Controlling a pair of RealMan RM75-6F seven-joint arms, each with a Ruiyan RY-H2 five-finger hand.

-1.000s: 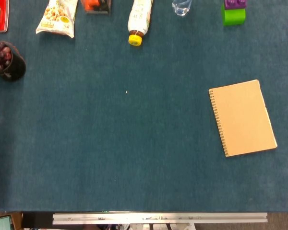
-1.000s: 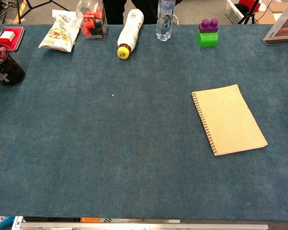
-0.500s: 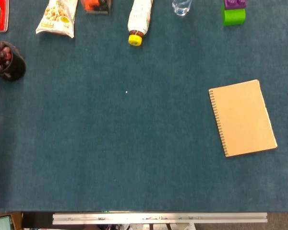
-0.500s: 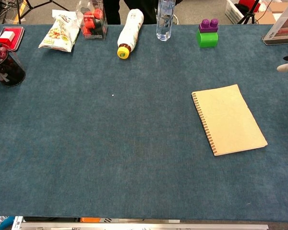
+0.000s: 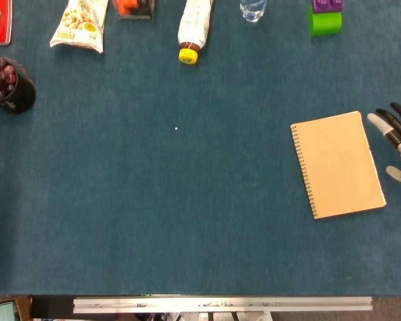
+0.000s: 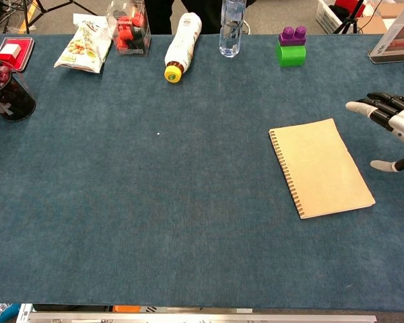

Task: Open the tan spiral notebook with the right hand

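The tan spiral notebook [image 5: 338, 165] lies closed and flat on the blue-carpeted table [image 5: 187, 221], in the right half, nearer the right edge than the middle. Its wire binding runs down its left side, and the whole book is turned a little, its top leaning left. In the chest view the notebook [image 6: 321, 167] shows the same tilt, with the cover plain and unmarked.

Just beside the notebook's free right edge, the right hand [image 5: 398, 142] reaches in from the right edge of the table, only partly in view. Its fingers [image 5: 382, 126] are spread and stretched toward the notebook's upper right corner, and the thumb stands off lower down, level with the book's middle. The hand holds nothing and does not touch the cover. The chest view shows the right hand [image 6: 393, 128] likewise spread wide, apart from the book.

Along the far edge stand a green block topped by a purple one [image 6: 291, 47], a clear water bottle [image 6: 232, 27], a bottle with a yellow cap [image 6: 181, 46] lying on its side, a clear box with red contents [image 6: 130, 31] and a snack bag [image 6: 83, 46]. Near the far left corner are a red tray [image 6: 13, 51] and a dark cup of red fruit [image 6: 5, 92]. The left hand cannot be made out.
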